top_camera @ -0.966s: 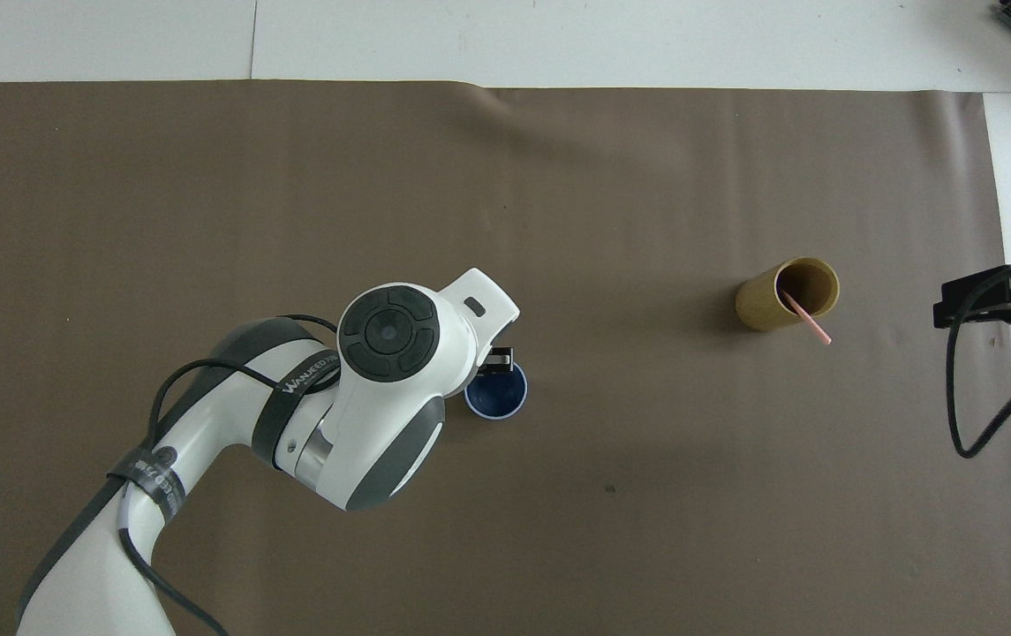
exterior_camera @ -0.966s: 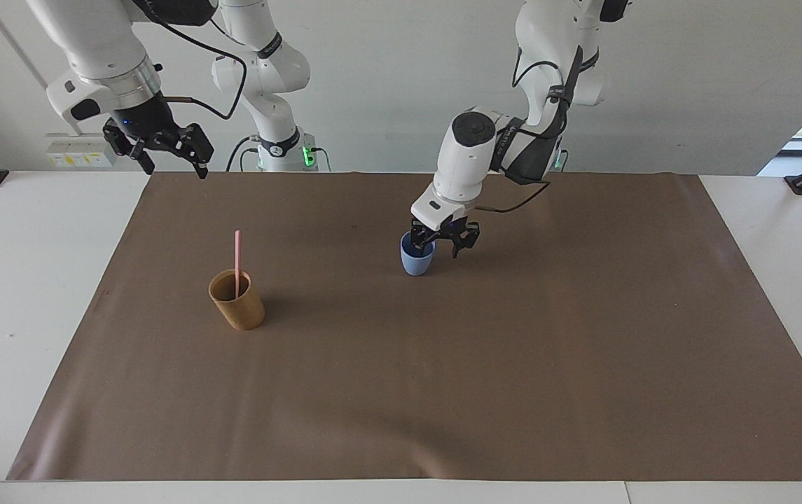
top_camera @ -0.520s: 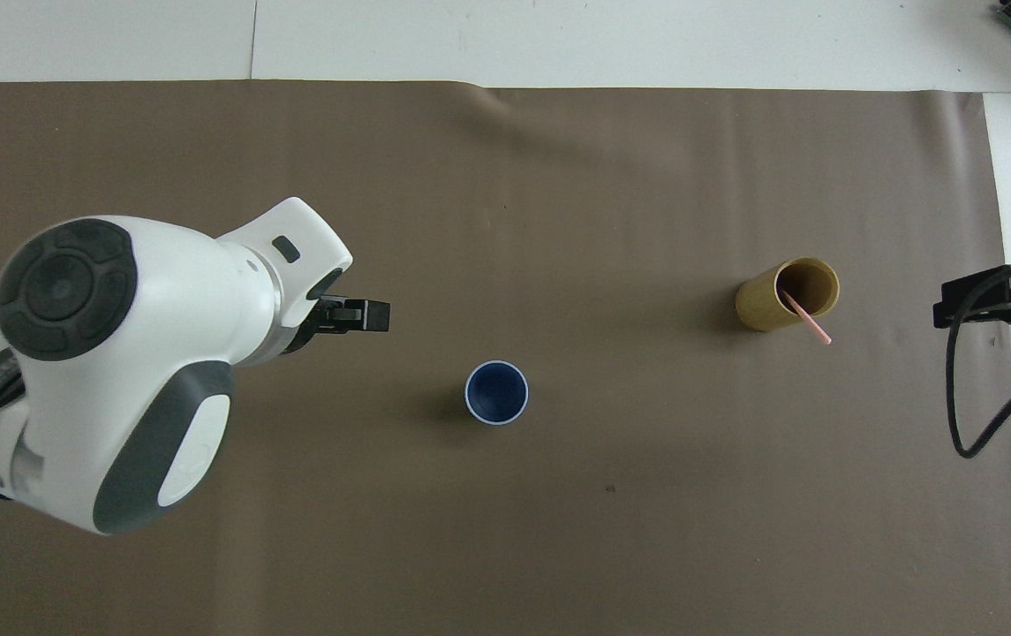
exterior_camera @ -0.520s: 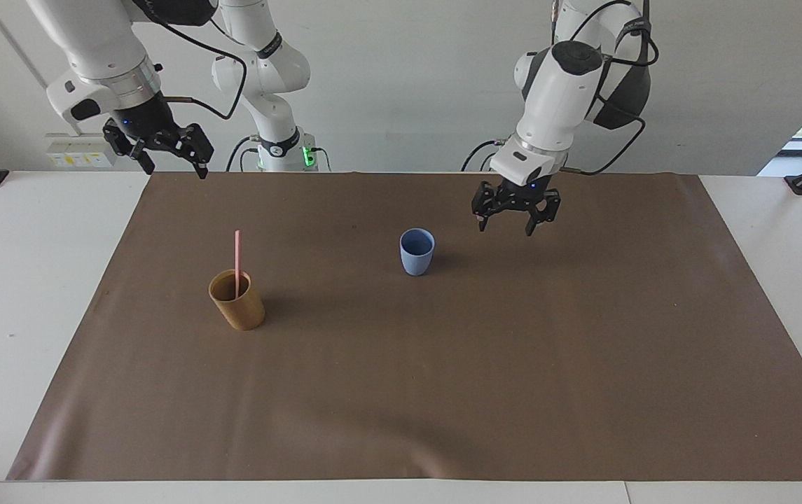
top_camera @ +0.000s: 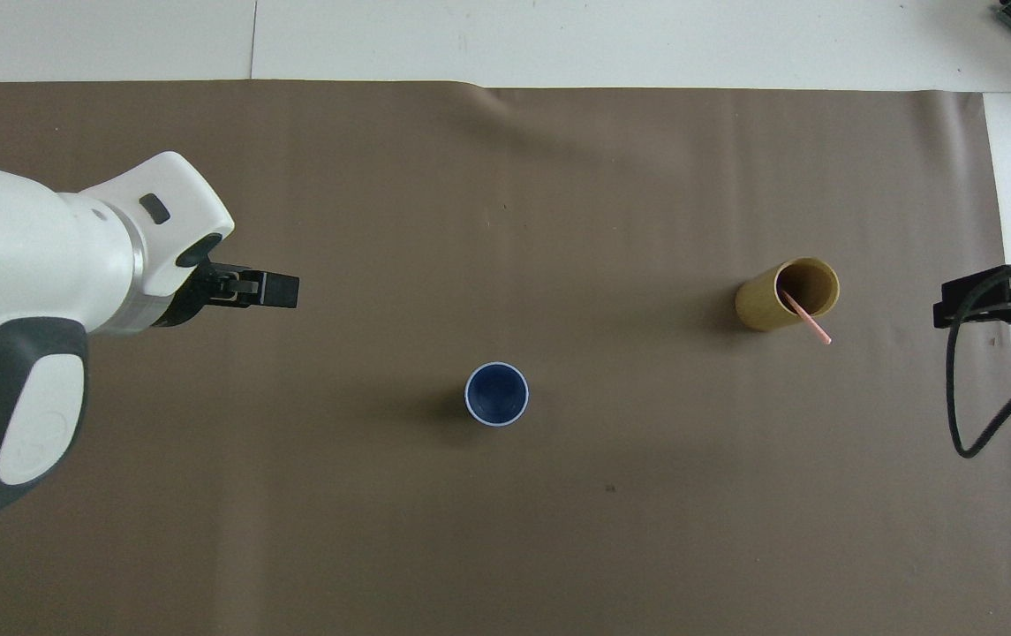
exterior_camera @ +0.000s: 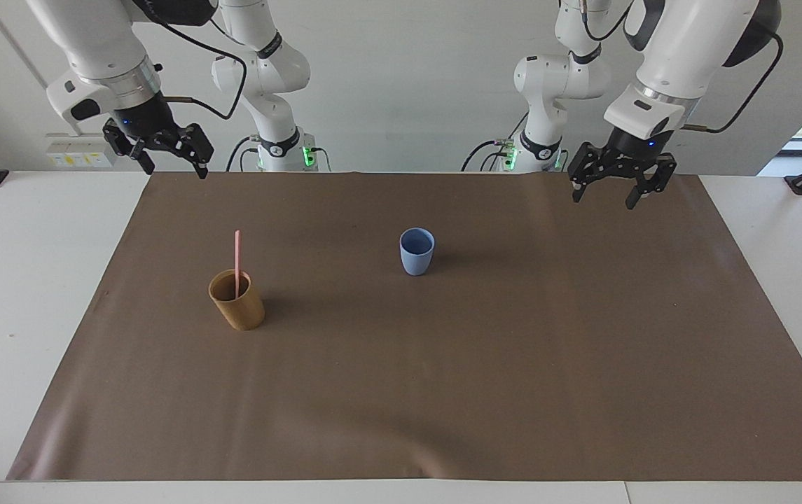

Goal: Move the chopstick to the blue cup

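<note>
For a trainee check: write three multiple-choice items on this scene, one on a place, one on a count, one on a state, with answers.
1. Where is the chopstick?
A. In the brown cup
B. In the blue cup
C. Flat on the mat

2. How many cups stand on the mat?
A. One
B. Two
C. Three

3. What is the left hand doing?
A. Gripping the blue cup
B. Holding the chopstick
C. Hanging open and empty over the mat

Answers:
1 A: the stick rises from the brown cup's mouth.
2 B: only a brown and a blue cup show.
3 C: its fingers are spread with nothing between them.
</note>
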Robot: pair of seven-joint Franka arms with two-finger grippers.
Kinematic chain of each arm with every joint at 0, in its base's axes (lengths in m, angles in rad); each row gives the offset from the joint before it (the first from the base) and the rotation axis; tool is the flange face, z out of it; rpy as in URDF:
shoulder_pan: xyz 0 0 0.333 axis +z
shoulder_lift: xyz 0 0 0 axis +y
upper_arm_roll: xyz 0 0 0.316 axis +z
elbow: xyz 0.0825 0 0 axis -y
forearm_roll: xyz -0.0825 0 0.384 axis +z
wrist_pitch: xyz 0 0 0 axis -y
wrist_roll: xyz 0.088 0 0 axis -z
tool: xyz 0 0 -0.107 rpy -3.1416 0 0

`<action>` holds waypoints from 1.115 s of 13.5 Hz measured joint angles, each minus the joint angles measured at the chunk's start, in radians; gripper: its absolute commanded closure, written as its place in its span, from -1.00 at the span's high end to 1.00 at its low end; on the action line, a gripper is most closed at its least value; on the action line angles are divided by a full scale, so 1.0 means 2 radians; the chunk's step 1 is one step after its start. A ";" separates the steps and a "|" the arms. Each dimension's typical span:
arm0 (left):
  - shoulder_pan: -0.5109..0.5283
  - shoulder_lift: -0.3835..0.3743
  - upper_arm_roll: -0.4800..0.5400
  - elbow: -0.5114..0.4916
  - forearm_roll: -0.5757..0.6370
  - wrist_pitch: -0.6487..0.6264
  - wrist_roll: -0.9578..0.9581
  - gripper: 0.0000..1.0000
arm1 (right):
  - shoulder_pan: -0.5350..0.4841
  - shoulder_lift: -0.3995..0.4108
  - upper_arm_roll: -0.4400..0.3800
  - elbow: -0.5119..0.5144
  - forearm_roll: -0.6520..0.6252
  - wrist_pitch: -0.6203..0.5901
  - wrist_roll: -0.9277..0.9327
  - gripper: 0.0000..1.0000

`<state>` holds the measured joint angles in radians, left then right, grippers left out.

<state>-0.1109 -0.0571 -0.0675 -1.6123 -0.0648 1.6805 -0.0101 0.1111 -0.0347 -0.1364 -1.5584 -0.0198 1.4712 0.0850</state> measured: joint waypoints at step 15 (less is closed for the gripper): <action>0.031 0.026 0.000 0.085 0.007 -0.129 0.044 1.00 | 0.000 0.000 -0.001 0.000 0.000 0.000 0.000 1.00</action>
<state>-0.0496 -0.0050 -0.0679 -1.4432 -0.0516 1.4220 0.0773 0.1109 -0.0347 -0.1388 -1.5584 -0.0198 1.4712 0.0850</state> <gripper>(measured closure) 0.000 0.000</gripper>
